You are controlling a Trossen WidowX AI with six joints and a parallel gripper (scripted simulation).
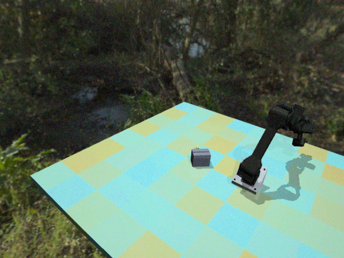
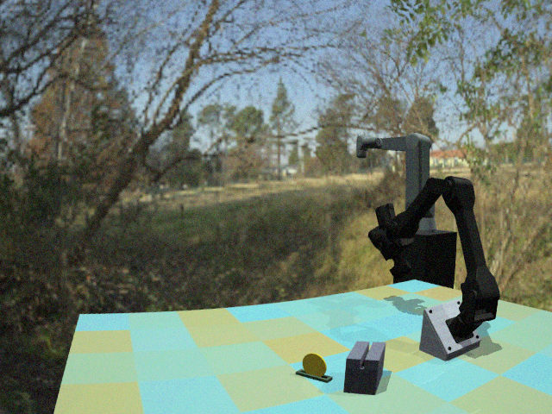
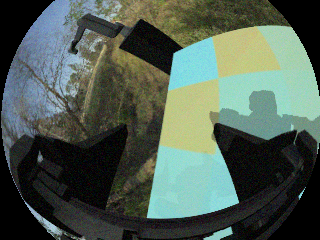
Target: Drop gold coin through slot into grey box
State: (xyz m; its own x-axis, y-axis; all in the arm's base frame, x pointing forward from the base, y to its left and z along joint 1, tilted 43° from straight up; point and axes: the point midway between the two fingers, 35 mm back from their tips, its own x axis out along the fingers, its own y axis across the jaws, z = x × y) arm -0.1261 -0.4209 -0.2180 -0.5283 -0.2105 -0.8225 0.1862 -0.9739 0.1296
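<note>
Nothing done yet: coin (image 2: 314,364) upright in its holder (image 2: 313,376) beside the grey box (image 2: 364,367) mid-tabletop (image 2: 187,356), end effector (image 2: 386,242) released, empty, over the far edge.

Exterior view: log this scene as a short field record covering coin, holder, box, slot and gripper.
coin: gold coin, upright on its edge in the holder
holder: dark-green holder, flat on the checkered table
box: grey box, closed, just beside the coin, not touching it
slot: narrow slot in the lid, nothing in it
gripper: gripper open, holding nothing, raised and far from coin and box
arm: raised and bent, reaching out from its base
progress: coin not yet picked up
</note>
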